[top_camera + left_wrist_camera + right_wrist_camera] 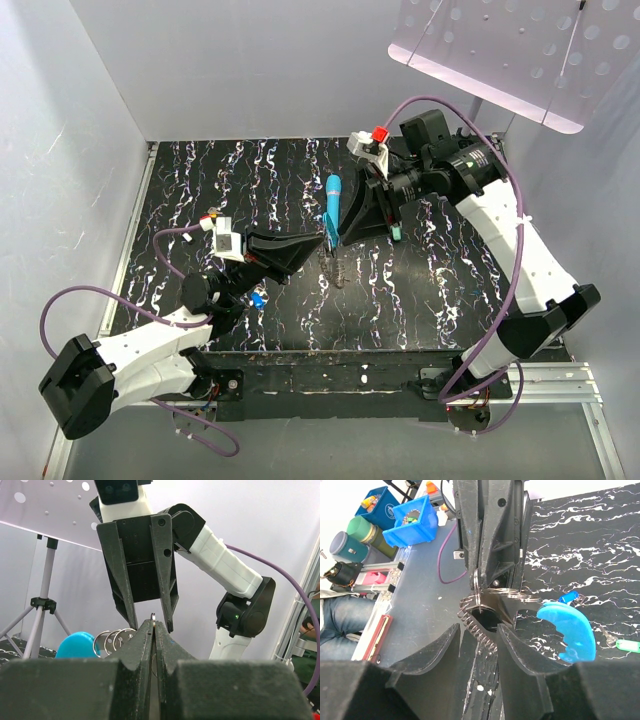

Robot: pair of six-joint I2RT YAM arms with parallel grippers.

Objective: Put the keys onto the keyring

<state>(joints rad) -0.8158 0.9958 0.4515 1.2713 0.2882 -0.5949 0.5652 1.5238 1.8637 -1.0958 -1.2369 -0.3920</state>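
At the top of the keyring (567, 630), the left fingers (142, 642) are pressed fully together on one thin wire loop, holding it ready. Astride this loop the right fingers (440, 650) stand half open, empty it seems. Beside the keyring lies a green key (627, 645); next, I judge, a key must be fetched.

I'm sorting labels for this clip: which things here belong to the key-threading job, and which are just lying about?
Job:
keyring
left gripper, shut on its metal ring
right gripper, open
green key
blue key

Lying about:
blue bins, off the table
tripod
perforated panel
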